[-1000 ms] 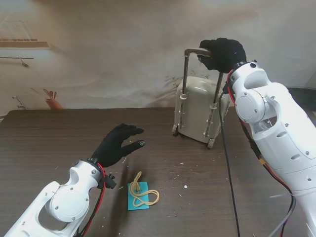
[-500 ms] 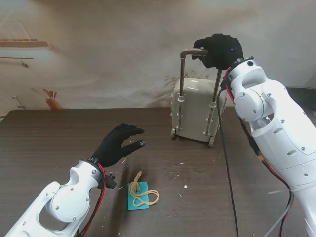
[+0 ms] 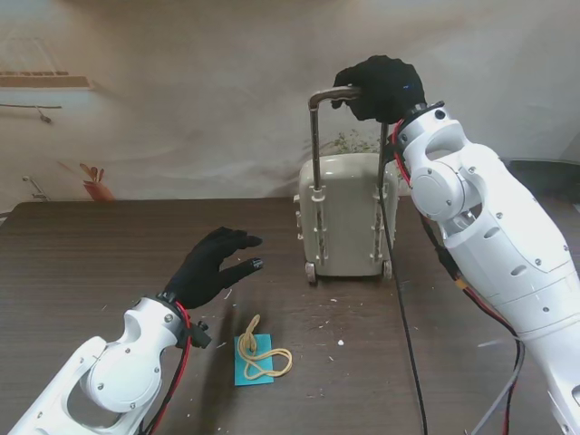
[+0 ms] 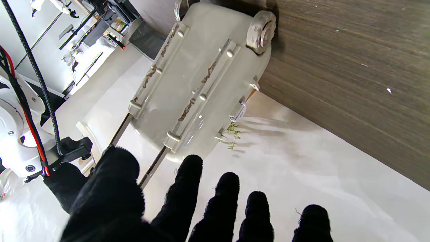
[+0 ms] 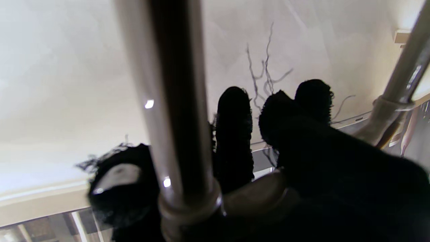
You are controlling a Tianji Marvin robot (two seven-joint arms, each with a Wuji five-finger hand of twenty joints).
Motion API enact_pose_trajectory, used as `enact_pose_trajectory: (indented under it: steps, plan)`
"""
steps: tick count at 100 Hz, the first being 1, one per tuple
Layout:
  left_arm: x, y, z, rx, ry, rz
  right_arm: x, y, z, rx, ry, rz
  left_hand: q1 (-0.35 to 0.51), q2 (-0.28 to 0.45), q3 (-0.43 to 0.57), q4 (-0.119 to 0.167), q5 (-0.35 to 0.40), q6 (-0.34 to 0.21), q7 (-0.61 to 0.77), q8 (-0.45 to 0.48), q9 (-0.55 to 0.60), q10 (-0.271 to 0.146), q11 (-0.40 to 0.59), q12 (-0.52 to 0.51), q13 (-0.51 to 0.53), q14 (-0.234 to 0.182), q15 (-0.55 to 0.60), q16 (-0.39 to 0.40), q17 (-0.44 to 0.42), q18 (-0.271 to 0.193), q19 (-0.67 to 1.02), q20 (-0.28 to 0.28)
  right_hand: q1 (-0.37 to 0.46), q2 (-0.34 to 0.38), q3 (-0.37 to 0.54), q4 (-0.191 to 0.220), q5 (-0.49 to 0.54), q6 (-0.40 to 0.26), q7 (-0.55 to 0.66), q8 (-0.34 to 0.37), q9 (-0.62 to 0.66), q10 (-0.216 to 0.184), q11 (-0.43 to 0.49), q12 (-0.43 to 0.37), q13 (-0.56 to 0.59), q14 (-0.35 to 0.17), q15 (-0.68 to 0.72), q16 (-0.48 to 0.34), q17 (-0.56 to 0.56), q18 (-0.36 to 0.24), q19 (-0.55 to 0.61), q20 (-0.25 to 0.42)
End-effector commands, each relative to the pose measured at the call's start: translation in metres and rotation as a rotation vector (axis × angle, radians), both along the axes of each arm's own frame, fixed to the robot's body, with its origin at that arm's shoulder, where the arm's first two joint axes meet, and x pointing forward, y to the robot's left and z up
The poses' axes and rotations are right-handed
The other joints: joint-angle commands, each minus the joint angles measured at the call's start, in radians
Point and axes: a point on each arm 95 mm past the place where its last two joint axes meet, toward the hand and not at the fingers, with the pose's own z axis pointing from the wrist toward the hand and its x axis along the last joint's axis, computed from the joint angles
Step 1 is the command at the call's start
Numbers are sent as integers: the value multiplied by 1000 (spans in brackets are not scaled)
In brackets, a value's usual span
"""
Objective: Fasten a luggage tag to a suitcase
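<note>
Right robot hand (image 3: 381,86) is closed around the top bar of the pull handle (image 3: 330,94) of the suitcase (image 3: 344,215); the handle is fully extended, and the suitcase stands upright on its wheels on the far right part of the counter (image 3: 82,254); left robot hand (image 3: 215,265) is held open above the counter, fingers spread and extended, nothing gripped, nothing touched; luggage tag (image 3: 254,359), a blue card with a yellow loop across it, is seen lying flat on the counter nearer to me than the left robot hand, well apart from the suitcase.

Left wrist view: five black fingertips (image 4: 227,188) are shown apart with free space between them; the suitcase (image 4: 198,77) back is seen beyond them with two ribbed rails, one wheel (image 4: 261,32) touching the counter (image 4: 352,77), and a handle rod running toward the right arm; the tag is not covered by this view.

Right wrist view: the handle tube (image 5: 174,101) fills the frame close up, with black fingers (image 5: 234,134) wrapped behind it and a thumb across the corner joint; the second rod (image 5: 399,87) is seen at the edge; suitcase body and counter are not shown there; only the stand view shows the tag and both hands together.
</note>
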Motion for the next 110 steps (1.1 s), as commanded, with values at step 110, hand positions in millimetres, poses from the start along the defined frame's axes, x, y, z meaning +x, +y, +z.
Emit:
enact_pose_trajectory:
  steps: [110]
  plan:
    - [-4, 2, 6, -8, -8, -3, 17, 64, -11, 123, 22, 75, 13, 27, -19, -17, 14, -42, -8, -7, 17, -1, -10, -11, -22, 0, 5, 31, -2, -64, -14, -1, 24, 18, 128, -22, 8, -33, 12, -27, 58, 3, 27, 10, 29, 4, -2, 19, 24, 1, 64, 24]
